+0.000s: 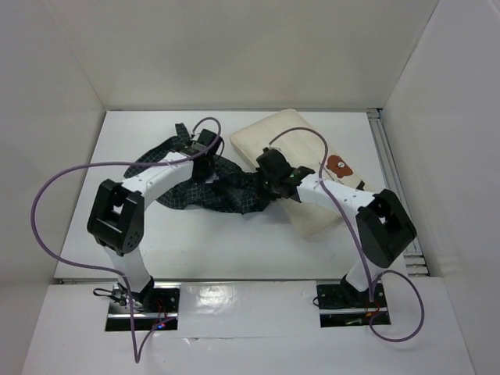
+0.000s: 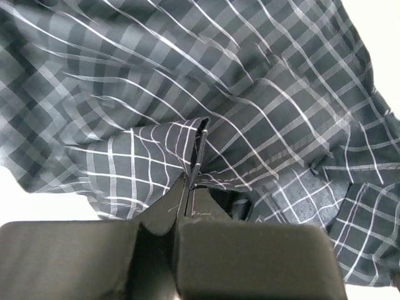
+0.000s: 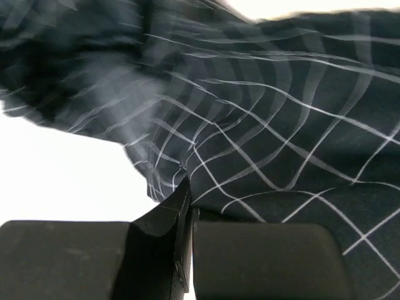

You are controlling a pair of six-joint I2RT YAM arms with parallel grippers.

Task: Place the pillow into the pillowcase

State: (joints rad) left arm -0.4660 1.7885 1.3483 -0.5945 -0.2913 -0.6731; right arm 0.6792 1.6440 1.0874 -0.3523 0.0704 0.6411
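On the white surface (image 1: 234,242), crumpled pillowcase (image 1: 223,195) beside the pillow (image 1: 312,219), pillow lying outside it, left claw (image 2: 194,178) and right claw (image 3: 185,187) each pinched closed on pillowcase fabric.

The pillow (image 1: 285,144), plump and cream with a brown bear print (image 1: 338,166), lies diagonally on the right half of the tabletop (image 1: 234,242). The pillowcase (image 1: 223,193), dark with a thin white check, sits crumpled just left of it, its right end touching the pillow.
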